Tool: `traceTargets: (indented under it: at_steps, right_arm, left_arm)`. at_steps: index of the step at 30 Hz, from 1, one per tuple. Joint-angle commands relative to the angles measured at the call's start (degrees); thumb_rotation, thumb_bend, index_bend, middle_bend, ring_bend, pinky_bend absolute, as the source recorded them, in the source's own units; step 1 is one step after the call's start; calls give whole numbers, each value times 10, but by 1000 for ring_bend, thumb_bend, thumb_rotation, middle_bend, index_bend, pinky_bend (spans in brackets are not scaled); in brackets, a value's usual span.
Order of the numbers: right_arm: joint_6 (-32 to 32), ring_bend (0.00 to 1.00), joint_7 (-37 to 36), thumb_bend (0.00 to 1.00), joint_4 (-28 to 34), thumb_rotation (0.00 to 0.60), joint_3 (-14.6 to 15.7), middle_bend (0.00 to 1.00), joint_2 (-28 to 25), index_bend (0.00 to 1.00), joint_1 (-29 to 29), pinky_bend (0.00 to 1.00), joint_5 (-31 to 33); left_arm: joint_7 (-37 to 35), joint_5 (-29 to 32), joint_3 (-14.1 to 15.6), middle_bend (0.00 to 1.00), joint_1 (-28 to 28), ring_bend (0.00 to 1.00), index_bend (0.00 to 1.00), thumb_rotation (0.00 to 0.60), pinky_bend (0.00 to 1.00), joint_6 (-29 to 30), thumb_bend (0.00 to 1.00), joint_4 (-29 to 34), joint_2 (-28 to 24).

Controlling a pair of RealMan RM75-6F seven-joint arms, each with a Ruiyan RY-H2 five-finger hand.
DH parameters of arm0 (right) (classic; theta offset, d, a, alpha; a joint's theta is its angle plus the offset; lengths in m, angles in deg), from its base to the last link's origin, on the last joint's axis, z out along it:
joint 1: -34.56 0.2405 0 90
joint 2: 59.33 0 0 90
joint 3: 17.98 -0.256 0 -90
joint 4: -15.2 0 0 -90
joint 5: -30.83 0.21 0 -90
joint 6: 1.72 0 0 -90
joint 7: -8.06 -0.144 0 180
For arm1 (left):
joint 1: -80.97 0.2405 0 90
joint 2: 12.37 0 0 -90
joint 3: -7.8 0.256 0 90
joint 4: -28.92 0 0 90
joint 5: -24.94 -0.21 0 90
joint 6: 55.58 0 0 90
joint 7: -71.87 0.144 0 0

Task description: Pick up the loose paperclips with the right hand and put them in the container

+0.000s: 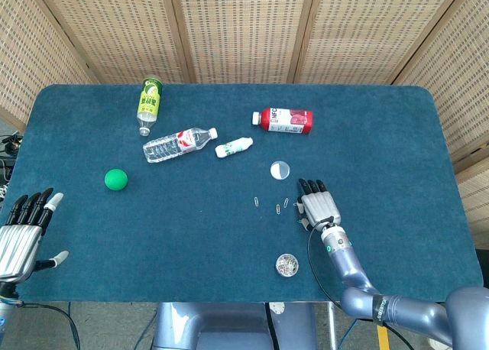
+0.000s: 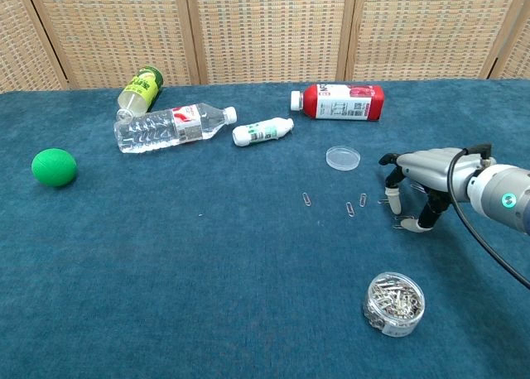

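Observation:
My right hand (image 1: pixel 318 207) (image 2: pixel 420 174) is lowered palm-down onto the blue cloth, fingers spread and curved, tips at the surface. One paperclip (image 2: pixel 402 223) lies between its thumb and a finger, and another paperclip (image 2: pixel 384 201) pokes out by a fingertip. I see nothing lifted in the hand. Three more loose paperclips (image 2: pixel 307 199) (image 2: pixel 349 209) (image 2: pixel 363 200) lie just to its left. The round clear container (image 1: pixel 286 265) (image 2: pixel 394 303), full of clips, stands near the front edge, nearer than the hand. My left hand (image 1: pixel 21 231) hovers at the front left corner, fingers apart and holding nothing.
The container's clear lid (image 1: pixel 280 170) (image 2: pixel 343 157) lies beyond the clips. Further back are a red bottle (image 2: pixel 339 101), a small white bottle (image 2: pixel 263 131), a clear water bottle (image 2: pixel 172 126) and a green-labelled bottle (image 2: pixel 140 88). A green ball (image 2: pixel 54 166) sits at left.

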Motion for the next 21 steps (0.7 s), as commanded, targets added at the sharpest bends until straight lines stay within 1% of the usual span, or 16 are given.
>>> traceTargets:
  at_steps: [1, 7, 13, 17, 21]
  right_arm:
    - [-3, 0, 0, 337, -5, 600, 2, 0, 2, 512, 1, 0, 4]
    - [-7, 0, 4, 342, -10, 600, 3, 0, 2, 512, 4, 0, 14]
    - [-10, 0, 16, 405, -13, 600, 6, 0, 4, 518, 9, 0, 29]
    - [-9, 0, 24, 422, -14, 600, 8, 0, 6, 581, 12, 0, 36]
    - [-4, 0, 24, 424, -12, 600, 10, 0, 6, 619, 12, 0, 32]
  left_arm:
    - [0, 0, 0, 0, 0, 0, 0, 600, 0, 0, 0, 0, 0]
    - [1, 1, 0, 0, -1, 0, 0, 600, 0, 0, 0, -2, 2]
    - [3, 1, 1, 0, -2, 0, 0, 600, 0, -1, 0, -2, 3]
    - [3, 2, 1, 0, -2, 0, 0, 600, 0, -1, 0, -2, 3]
    - [2, 2, 2, 0, -2, 0, 0, 600, 0, 0, 0, -2, 3]
